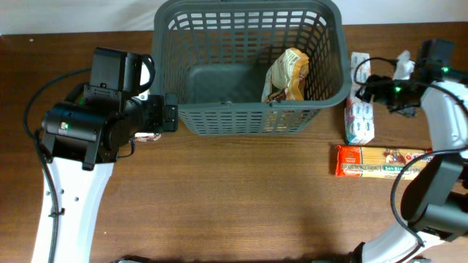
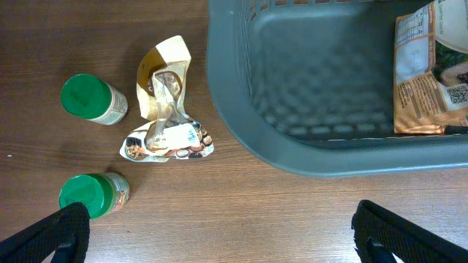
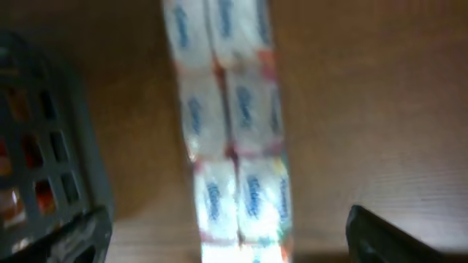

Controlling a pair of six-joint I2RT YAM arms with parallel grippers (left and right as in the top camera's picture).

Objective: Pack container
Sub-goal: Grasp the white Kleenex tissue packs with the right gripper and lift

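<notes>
The dark grey lattice basket (image 1: 248, 117) stands at the back middle and holds a tan snack bag (image 1: 287, 75); it also shows in the left wrist view (image 2: 241, 109) and right wrist view (image 3: 51, 146). My left gripper (image 2: 219, 234) is open over bare table beside the basket's left end. A crumpled snack pouch (image 2: 167, 109) and two green-lidded jars (image 2: 88, 96) (image 2: 89, 196) lie close to it. My right gripper (image 3: 227, 234) is open above a long white tissue pack (image 3: 230, 146) (image 1: 360, 109), right of the basket.
A flat orange pasta box (image 1: 380, 161) lies at the right, in front of the tissue pack. The right arm's base and cables stand at the right edge.
</notes>
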